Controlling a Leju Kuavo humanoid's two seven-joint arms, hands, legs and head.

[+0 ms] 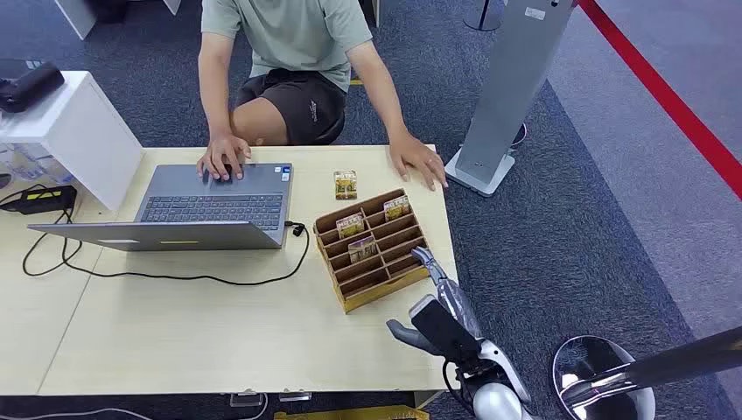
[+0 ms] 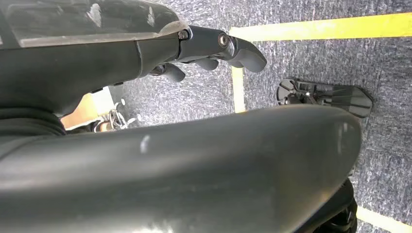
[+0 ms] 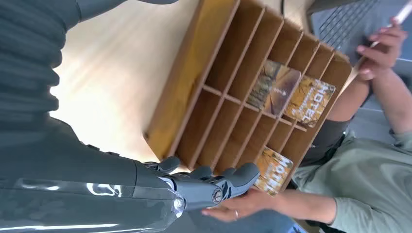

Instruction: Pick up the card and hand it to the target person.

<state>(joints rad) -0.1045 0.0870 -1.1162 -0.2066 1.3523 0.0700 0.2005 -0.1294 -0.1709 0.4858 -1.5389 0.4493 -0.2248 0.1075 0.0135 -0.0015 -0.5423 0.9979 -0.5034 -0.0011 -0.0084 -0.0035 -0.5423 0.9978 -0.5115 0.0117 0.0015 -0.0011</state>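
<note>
Pale wood table (image 1: 201, 332) on blue carpet (image 1: 560, 227); wooden rack (image 1: 372, 249) holds cards (image 1: 351, 224). Right hand (image 3: 214, 187) spread, empty, by rack. Left wrist view: left hand (image 2: 214, 51) loosely curled, empty, over yellow floor tape (image 2: 320, 26).

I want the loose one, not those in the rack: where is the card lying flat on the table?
In the head view, the card lies on the table's far side, between the laptop and the person's hand, just beyond the wooden rack.

Matt wooden card rack (image 1: 372, 254); glossy printed cards (image 1: 351, 225).

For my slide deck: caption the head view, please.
Robot hand open beside the wooden card rack, person seated opposite at laptop.
</note>
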